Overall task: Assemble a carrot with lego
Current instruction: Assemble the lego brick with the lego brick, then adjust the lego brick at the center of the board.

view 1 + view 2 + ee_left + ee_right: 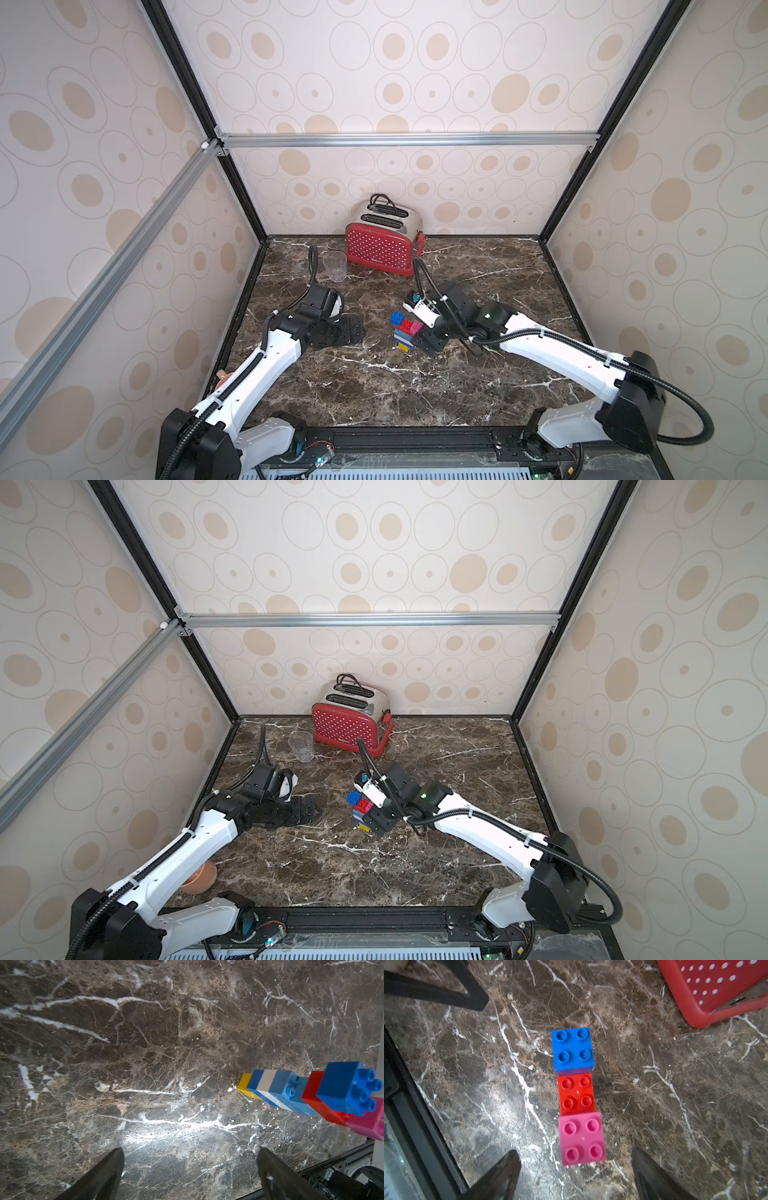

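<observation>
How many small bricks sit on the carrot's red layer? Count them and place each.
2. A blue brick on one end of the red layer, a pink brick on the opposite end, bare red studs between them. None seems hidden from above.

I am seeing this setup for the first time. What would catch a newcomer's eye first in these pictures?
The brightly coloured carrot of bricks appears to stand on its yellow tip near the middle of the dark marble table, with the right gripper open over it. At the back wall sits a red toaster with white dots, a clear glass beside it.
</observation>
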Robot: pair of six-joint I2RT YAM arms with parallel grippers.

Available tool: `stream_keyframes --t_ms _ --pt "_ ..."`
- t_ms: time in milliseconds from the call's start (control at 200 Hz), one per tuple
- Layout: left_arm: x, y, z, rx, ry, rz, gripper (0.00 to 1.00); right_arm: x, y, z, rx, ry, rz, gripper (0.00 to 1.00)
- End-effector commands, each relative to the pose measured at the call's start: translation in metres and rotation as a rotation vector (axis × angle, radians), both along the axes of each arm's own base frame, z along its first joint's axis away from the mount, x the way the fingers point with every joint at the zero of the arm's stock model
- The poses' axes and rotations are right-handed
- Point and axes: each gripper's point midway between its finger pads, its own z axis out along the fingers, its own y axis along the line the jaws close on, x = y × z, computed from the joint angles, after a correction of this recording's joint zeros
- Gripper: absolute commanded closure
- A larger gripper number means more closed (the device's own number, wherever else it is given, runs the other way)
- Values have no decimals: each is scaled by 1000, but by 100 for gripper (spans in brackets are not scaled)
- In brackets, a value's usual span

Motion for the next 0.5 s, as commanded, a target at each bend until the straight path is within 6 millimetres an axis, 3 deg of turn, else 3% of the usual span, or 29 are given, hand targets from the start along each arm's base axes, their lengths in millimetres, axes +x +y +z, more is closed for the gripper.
stream_keyframes --t_ms 0,70,220,496 --pt "7 1 14 0 -39 -10 1 4 4 7 159 -90 -43 7" --pt "8 -1 13 -3 -37 -14 1 1 -2 -3 211 -117 -64 1" --pt "12 -2 13 -5 -38 -13 1 -12 2 -24 362 -185 -9 0" --pt "17 -4 12 -10 -36 -8 1 -1 10 -46 473 -287 -22 1"
